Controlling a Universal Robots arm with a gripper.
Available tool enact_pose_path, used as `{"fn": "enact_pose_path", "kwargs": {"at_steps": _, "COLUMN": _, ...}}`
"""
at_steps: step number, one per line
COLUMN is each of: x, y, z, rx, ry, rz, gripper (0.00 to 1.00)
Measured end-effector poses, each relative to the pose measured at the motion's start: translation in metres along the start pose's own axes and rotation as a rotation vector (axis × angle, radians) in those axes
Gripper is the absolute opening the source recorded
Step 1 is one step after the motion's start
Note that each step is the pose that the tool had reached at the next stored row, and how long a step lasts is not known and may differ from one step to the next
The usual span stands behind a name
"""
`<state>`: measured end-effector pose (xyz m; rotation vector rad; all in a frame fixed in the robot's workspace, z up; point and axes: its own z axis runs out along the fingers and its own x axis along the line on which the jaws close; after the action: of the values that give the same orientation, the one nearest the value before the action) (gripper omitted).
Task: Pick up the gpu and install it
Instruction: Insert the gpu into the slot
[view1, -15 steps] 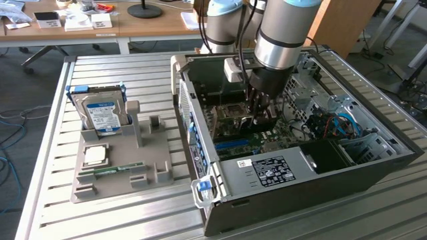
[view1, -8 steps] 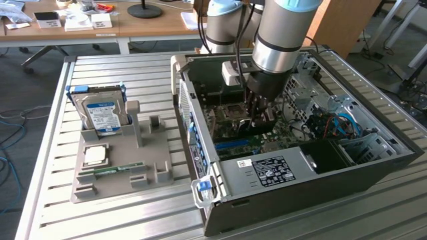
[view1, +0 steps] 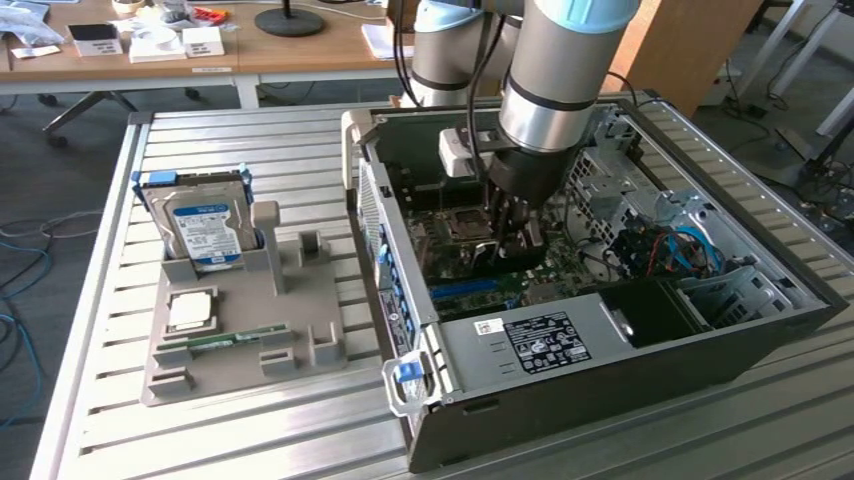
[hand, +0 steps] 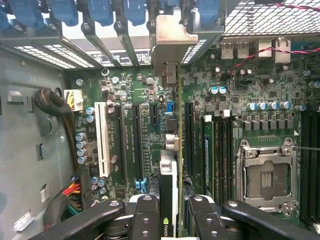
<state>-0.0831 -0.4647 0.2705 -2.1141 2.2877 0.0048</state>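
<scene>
In the wrist view I see the gpu (hand: 170, 170) edge-on, thin and dark, with its silvery bracket at the far end; my gripper (hand: 172, 212) has its fingers narrowed and clamped on it, just above the motherboard (hand: 240, 125); an Nvidia mark shows on the card; the exterior view adds the open computer case (view1: 641, 390) and a blue-white labelled hard drive (view1: 207, 232), well apart from the motherboard.
</scene>
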Motion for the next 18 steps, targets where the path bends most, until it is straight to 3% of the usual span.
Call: {"fn": "enact_pose_path", "kwargs": {"at_steps": 18, "x": 0.0006, "y": 0.0045, "z": 0.0077, "rx": 0.0000, "ry": 0.0000, "rz": 0.003, "gripper": 0.27}}
